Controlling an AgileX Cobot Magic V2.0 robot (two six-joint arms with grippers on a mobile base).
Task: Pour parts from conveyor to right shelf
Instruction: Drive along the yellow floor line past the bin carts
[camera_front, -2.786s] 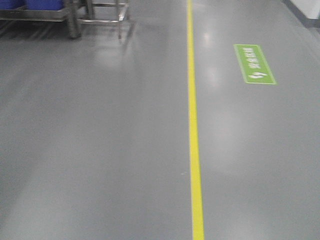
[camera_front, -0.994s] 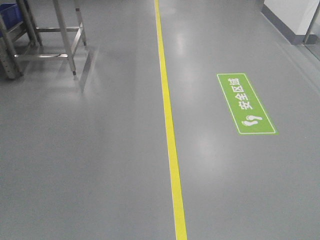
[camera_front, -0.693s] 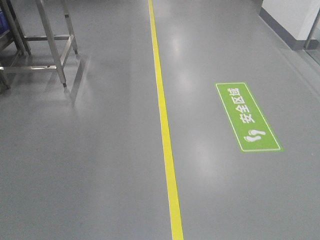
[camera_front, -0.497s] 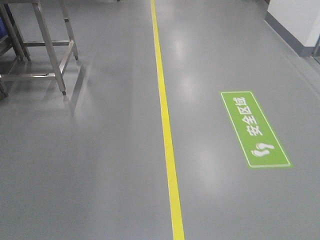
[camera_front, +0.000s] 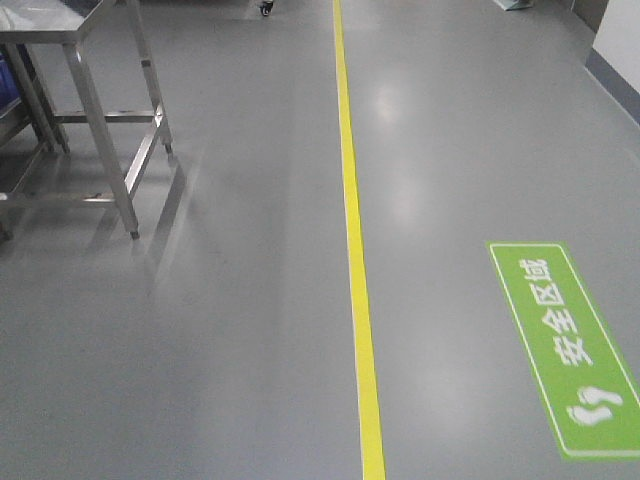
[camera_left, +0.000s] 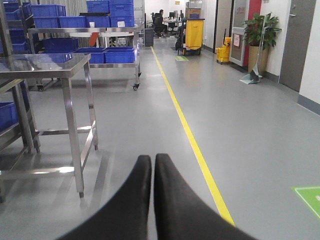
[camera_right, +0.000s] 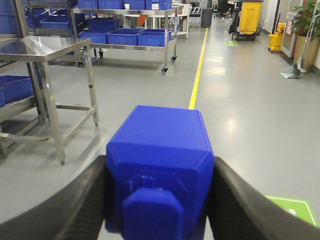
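1. glossy grey floor (camera_front: 200, 330) with a yellow painted line (camera_front: 355, 260): judged a transit step, with the part being carried toward the shelf.
2. wheeled shiny steel rack (camera_right: 150, 48) of deep blue plastic bins (camera_right: 122, 36), contents not visible; the next move calls for approaching it and tipping the part into a bin.
3. right tool (camera_right: 160, 205), clamped on the small bright-blue plastic block (camera_right: 160, 145).
4. left tool (camera_left: 152, 167), fingers pressed together, holding nothing.
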